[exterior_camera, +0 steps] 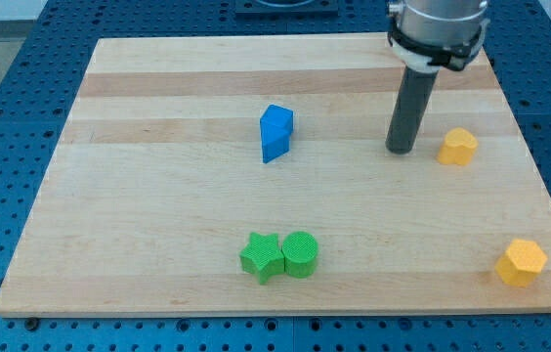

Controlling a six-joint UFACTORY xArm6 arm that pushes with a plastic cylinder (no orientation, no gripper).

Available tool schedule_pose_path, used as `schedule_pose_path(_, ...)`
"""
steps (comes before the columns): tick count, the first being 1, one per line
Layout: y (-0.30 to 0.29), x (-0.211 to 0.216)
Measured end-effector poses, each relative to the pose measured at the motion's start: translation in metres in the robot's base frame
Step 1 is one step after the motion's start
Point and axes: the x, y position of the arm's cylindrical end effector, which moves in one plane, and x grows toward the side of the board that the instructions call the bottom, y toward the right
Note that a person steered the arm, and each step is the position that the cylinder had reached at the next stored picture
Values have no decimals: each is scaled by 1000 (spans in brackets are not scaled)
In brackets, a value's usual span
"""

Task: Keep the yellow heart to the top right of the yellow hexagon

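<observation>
The yellow heart [457, 147] lies on the wooden board at the view's right, a little above mid-height. The yellow hexagon [521, 262] lies near the board's bottom right corner, below and to the right of the heart. My tip [402, 151] rests on the board just left of the yellow heart, with a small gap between them. The dark rod rises from the tip to the arm's head at the view's top.
A blue block [275, 132] of irregular shape sits near the board's middle, left of my tip. A green star [261, 257] and a green cylinder [300, 254] touch each other near the bottom edge. The board [158, 196] lies on a blue perforated table.
</observation>
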Motion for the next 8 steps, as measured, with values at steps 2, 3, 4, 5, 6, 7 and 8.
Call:
schedule_pose_path(2,55,-17)
schedule_pose_path(3,60,-12)
schedule_pose_path(4,58,-2)
schedule_pose_path(5,57,4)
schedule_pose_path(6,57,20)
schedule_pose_path(7,57,38)
schedule_pose_path(8,57,57)
